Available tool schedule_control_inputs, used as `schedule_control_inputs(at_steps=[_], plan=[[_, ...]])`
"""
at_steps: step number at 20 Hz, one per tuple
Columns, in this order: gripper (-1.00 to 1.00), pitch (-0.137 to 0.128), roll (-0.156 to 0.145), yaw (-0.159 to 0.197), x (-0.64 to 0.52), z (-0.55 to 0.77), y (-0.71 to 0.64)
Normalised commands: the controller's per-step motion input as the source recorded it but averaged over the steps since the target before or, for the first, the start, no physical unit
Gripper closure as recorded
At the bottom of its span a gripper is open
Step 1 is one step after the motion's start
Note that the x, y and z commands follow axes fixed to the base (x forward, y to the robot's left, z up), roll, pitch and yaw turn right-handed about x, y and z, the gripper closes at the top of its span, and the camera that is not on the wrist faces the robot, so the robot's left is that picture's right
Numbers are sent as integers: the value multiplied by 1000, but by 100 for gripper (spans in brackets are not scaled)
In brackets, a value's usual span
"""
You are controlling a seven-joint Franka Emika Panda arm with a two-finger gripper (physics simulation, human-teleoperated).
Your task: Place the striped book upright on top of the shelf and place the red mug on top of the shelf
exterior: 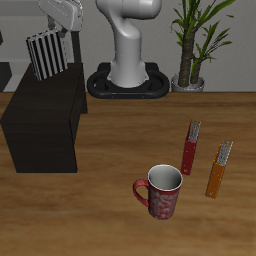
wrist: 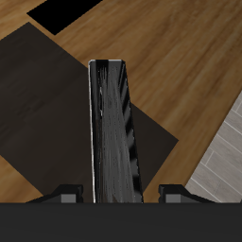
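Observation:
The striped book [exterior: 46, 56], black and light grey, stands upright over the back part of the flat top of the black shelf [exterior: 40, 120]. My gripper [exterior: 60, 36] is open around the book's upper edge. In the wrist view the book [wrist: 113, 132] runs straight down between my fingers [wrist: 64, 193], with the dark shelf top [wrist: 38, 104] under it. I cannot tell whether the book touches the shelf. The red mug [exterior: 161, 192] stands upright on the table near the front edge, handle toward the shelf side, far from my gripper.
A narrow red book [exterior: 190, 148] and a narrow orange book [exterior: 218, 170] stand upright on the table beyond the mug. The robot's base [exterior: 130, 80] and a potted plant [exterior: 195, 40] are at the back.

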Motion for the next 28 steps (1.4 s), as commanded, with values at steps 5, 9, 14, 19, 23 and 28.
schedule_control_inputs(at_steps=[5, 9, 14, 19, 23, 28], plan=[[-100, -17, -4, 56, -68, 139, 85], [-100, -48, -7, 78, -95, 317, 118], [-100, -45, -1, 160, -32, 446, 342], [-100, -18, 18, 182, 214, 338, 499], [-100, 45, 41, 163, 330, 55, 502], [-100, 70, 28, 145, 509, -23, 456]])
